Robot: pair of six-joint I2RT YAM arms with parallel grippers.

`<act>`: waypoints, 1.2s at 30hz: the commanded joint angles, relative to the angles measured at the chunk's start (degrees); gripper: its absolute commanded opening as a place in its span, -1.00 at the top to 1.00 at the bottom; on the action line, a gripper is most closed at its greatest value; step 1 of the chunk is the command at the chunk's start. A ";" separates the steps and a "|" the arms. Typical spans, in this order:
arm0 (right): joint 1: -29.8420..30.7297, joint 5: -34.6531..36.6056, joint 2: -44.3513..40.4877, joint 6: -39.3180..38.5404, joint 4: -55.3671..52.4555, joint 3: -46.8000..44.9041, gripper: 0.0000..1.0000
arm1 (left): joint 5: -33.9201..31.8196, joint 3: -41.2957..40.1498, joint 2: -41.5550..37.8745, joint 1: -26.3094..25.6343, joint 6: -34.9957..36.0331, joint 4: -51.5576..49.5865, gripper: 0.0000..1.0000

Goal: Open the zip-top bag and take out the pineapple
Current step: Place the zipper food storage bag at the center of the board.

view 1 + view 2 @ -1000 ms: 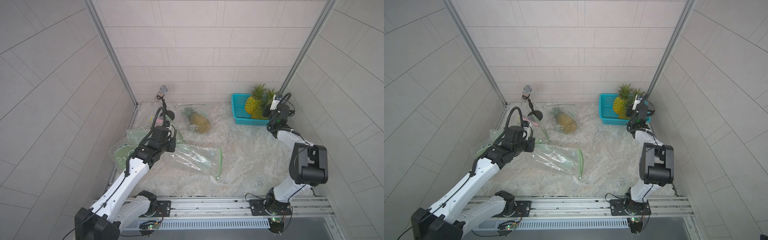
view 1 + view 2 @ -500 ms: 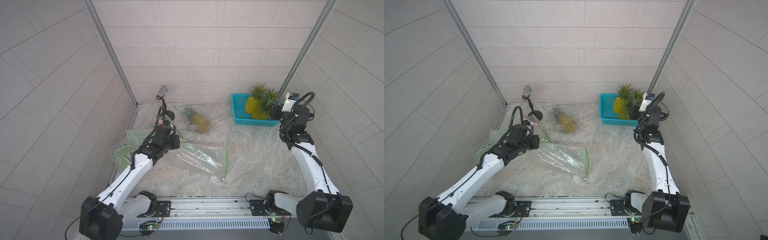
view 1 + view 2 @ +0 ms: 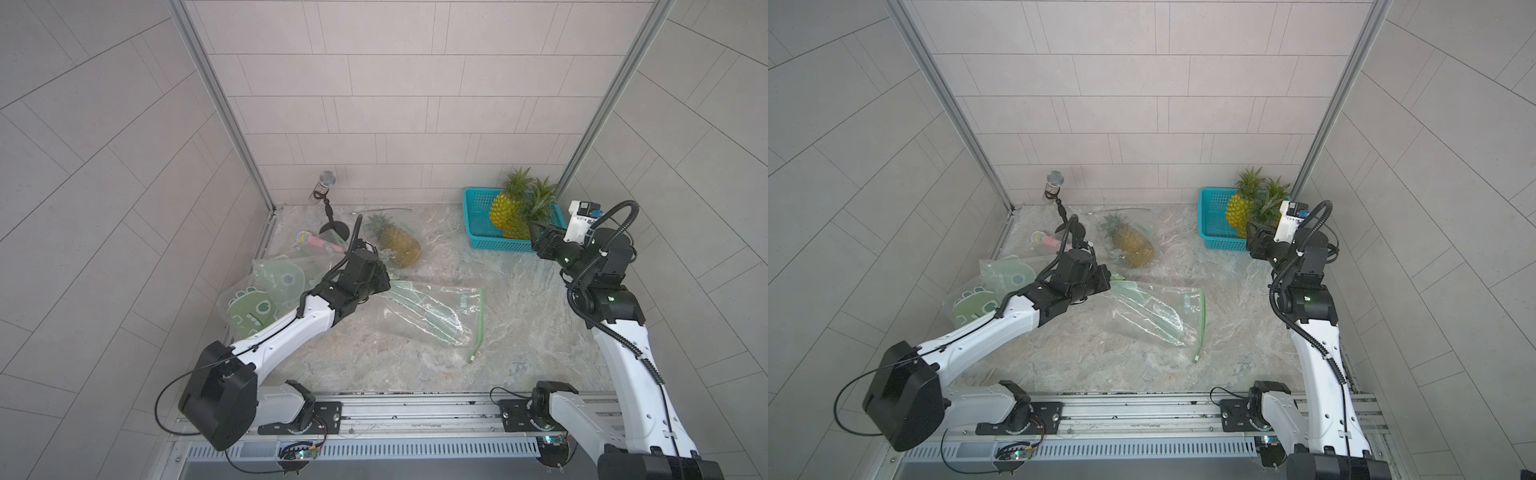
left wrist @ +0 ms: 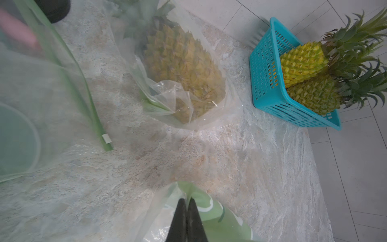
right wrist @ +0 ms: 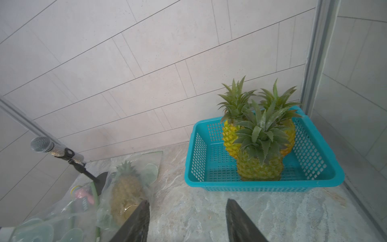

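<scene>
A pineapple [image 3: 399, 247] [image 3: 1133, 247] lies inside a clear zip-top bag [image 4: 209, 117] at the back middle of the table, as the left wrist view [image 4: 184, 69] and the right wrist view [image 5: 125, 188] also show. My left gripper [image 3: 384, 279] [image 3: 1106, 279] [image 4: 187, 200] sits just in front of it, shut on the corner of a second, empty green-printed bag [image 3: 436, 316] [image 3: 1154, 311] [image 4: 211, 211] that spreads flat over mid-table. My right gripper [image 3: 540, 232] [image 3: 1254, 235] [image 5: 187, 203] hangs open and empty above the table in front of the basket.
A teal basket [image 3: 478, 224] [image 3: 1214, 224] [image 5: 209, 163] with three pineapples [image 3: 505, 210] stands at the back right corner. A microphone on a stand [image 3: 326, 187] [image 5: 48, 147] is at the back left. More green-printed bags [image 3: 257, 307] and a pink microphone [image 3: 320, 241] lie along the left wall.
My left gripper has dragged the empty bag to the right. The right arm has unfolded and drawn its open gripper back from the basket.
</scene>
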 commanded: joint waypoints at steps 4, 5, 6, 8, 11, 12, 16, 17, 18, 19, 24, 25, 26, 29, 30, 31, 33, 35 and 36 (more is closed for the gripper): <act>1.80 -5.21 -2.51 1.74 2.34 -0.49 -0.20 | -8.25 7.38 9.26 -7.05 -3.71 9.66 1.00; 1.87 -5.35 -2.62 1.71 2.46 -0.49 -0.21 | -8.69 8.51 10.88 -7.86 -3.80 10.30 1.00; 1.97 -5.60 -2.46 1.78 2.48 -0.51 -0.21 | -9.14 9.78 12.71 -8.72 -3.91 11.18 1.00; 2.07 -5.90 -2.32 2.07 2.08 -0.48 -0.21 | -9.00 12.62 16.22 -10.05 -4.35 12.56 1.00; 2.38 -6.21 -2.43 2.24 1.78 -0.85 -0.21 | -7.81 17.86 21.26 -11.78 -4.62 12.83 1.00; 2.48 -6.21 -2.55 2.25 1.63 -1.07 -0.21 | -7.50 19.66 22.91 -12.29 -4.37 12.54 1.00; 2.50 -5.15 -3.41 2.15 1.31 -1.73 -0.21 | -5.61 26.21 28.36 -13.63 -3.91 11.16 1.00; 2.49 -4.67 -3.65 2.05 0.91 -1.68 -0.21 | -5.24 27.69 29.70 -13.90 -3.91 11.19 1.00; 2.50 -4.38 -3.90 1.87 0.53 -1.71 -0.21 | -4.79 29.18 31.00 -14.14 -3.91 11.07 1.00; 2.50 -4.13 -3.95 1.76 0.23 -1.73 -0.21 | -4.44 30.53 32.17 -14.32 -3.97 10.94 1.00; 2.50 -2.37 -5.24 1.19 -1.58 -1.55 -0.21 | -2.73 38.00 38.28 -15.84 -4.02 10.01 1.00; 2.51 -2.35 -5.34 1.11 -1.80 -1.46 -0.21 | -2.63 39.24 39.35 -16.09 -4.00 10.01 1.00; 2.48 -2.35 -5.37 1.10 -2.15 -1.34 -0.21 | -2.30 40.77 40.61 -16.29 -4.12 9.68 0.98; 2.44 -2.28 -5.80 1.10 -2.86 -1.21 -0.21 | 0.36 45.46 44.01 -16.56 -4.78 8.64 0.86; 2.50 -2.13 -6.01 0.97 -3.10 -1.16 -0.21 | 1.01 46.74 44.67 -16.55 -4.79 8.16 0.75; 2.48 -1.96 -6.17 0.83 -3.36 -1.16 -0.21 | 1.25 47.57 45.05 -16.57 -4.68 7.85 0.66; 2.50 -1.57 -6.57 0.40 -3.75 -1.20 -0.22 | 0.80 48.03 44.80 -16.57 -3.06 8.08 0.47; 2.54 -1.31 -6.77 0.23 -3.94 -1.14 -0.21 | -0.60 46.66 43.27 -16.42 -1.15 9.60 0.22; 2.50 -1.22 -6.85 0.35 -3.94 -1.11 -0.21 | -1.16 45.72 42.08 -16.19 0.17 10.08 0.07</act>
